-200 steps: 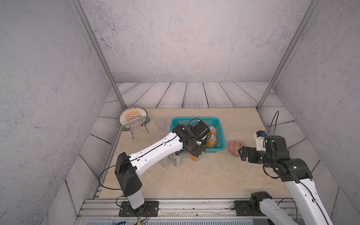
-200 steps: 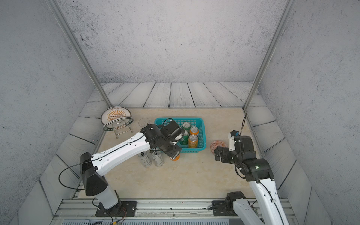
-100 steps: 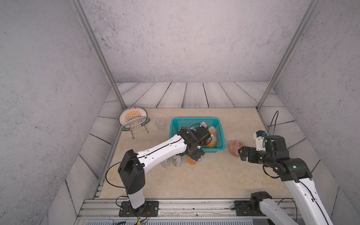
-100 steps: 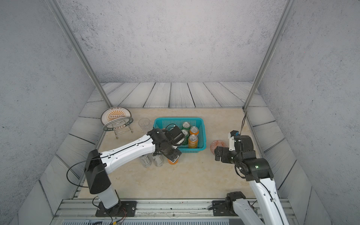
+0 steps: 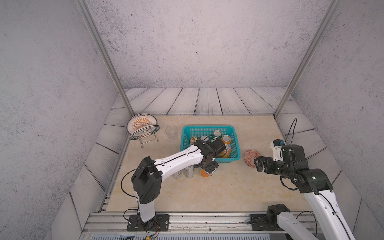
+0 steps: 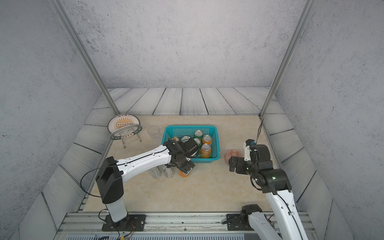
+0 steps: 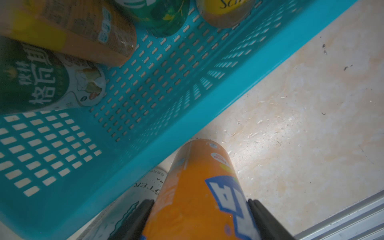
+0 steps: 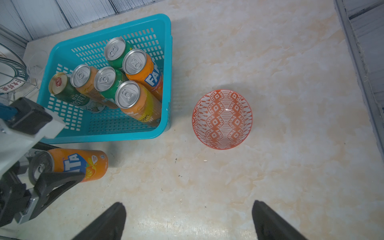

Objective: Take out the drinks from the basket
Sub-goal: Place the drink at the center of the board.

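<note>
- Beige marble table (image 5: 228, 187), grey walls around.
- Left end effector (image 7: 200, 204) clamps an orange can (image 7: 197, 182), upright just outside the turquoise basket (image 5: 207, 127), beside two silver cans (image 6: 169, 172).
- Six cans (image 8: 126, 94) crowd the basket.
- Right end effector (image 8: 188, 205), jaws apart, hovers near the patterned bowl (image 8: 222, 119).

The table (image 5: 228, 187) is pale and smooth like stone, and the blue basket (image 5: 209, 127) sits on it near the back. Left of the basket stands a clear cup (image 5: 171, 133), and past that a plate rack (image 5: 148, 139). Right of the basket, a little apart, sits a small red and white bowl (image 5: 251, 156). Just in front of the basket, two tall cans (image 5: 188, 172) stand side by side with an orange can (image 8: 89, 166) next to them, but I cannot tell if the orange can touches the table.
</note>
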Controlling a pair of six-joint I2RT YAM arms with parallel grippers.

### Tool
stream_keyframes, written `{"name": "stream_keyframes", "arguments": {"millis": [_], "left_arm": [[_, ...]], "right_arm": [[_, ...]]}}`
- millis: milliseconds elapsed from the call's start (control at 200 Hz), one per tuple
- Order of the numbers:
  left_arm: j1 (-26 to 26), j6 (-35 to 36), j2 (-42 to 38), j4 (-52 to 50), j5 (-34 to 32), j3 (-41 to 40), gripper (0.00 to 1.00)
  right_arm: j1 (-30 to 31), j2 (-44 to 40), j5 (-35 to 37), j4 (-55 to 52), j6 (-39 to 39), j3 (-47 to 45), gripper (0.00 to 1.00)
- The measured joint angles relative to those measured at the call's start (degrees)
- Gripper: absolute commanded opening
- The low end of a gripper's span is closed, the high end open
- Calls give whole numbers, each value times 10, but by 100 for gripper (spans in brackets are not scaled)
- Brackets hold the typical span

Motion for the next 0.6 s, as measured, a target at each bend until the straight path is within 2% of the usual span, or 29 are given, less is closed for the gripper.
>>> {"name": "stream_keyframes", "arguments": {"millis": [601], "left_arm": [[0, -4, 18, 26, 0, -19, 63]], "right_arm": [[0, 0, 0, 0, 0, -6, 99]]}}
